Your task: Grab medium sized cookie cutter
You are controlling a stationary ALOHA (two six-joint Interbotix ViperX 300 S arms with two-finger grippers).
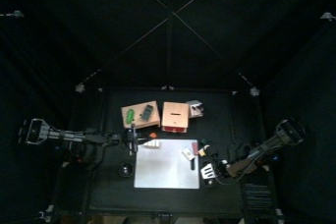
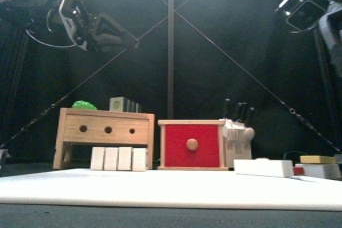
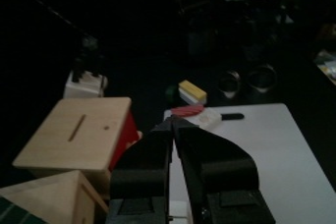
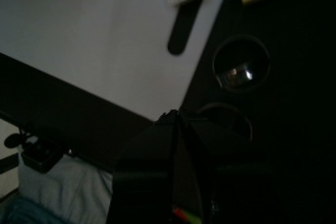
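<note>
Roughly: the front view has white blocks (image 2: pixel 118 158) at the white mat's back edge. The wrist views catch the ring cookie cutters (image 4: pixel 241 66), beside the white mat (image 4: pixel 92 31); medium one unclear. Left tool (image 3: pixel 171 135) and right tool (image 4: pixel 176 120) part-open, empty.

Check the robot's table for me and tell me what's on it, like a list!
surface: black table with a white mat on it.
job's things: two round cookie cutters on the table beside the mat; cannot tell which is medium.
clutter: wooden box, red box, white blocks, knife block.
grippers: left gripper and right gripper up in the air, fingers open, holding nothing.
cables: a white cable on the left arm.
surroundings: black curtains.
</note>
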